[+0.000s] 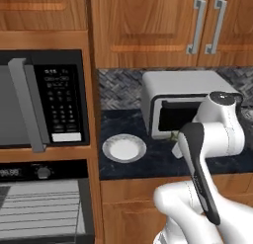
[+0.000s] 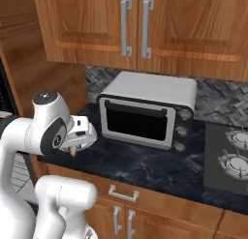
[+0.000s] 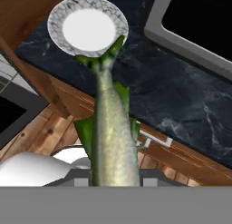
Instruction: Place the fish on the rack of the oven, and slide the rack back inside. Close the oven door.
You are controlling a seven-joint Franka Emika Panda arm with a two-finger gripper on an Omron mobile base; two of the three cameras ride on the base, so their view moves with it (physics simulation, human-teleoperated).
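My gripper (image 2: 76,145) is shut on the fish (image 3: 111,137), a slender green-yellow body that runs up the hand view with its tail toward the plate. The hand hangs over the counter's front edge, left of the toaster oven. An orange tip of the fish (image 2: 72,152) pokes out under the hand. The oven (image 1: 44,172) sits low on the left under the microwave, and its rack (image 1: 39,208) shows as a silver wire grid. A dark panel with a grey rim (image 3: 11,112) at the hand view's left edge looks like the lowered oven door.
A white patterned plate (image 1: 123,148) lies on the dark counter (image 1: 158,161). The white-silver toaster oven (image 2: 145,114) stands to the right of it. The black microwave (image 1: 44,102) is above the oven. A stove (image 2: 232,158) lies far right. Wooden cabinets hang above, and drawers run below the counter.
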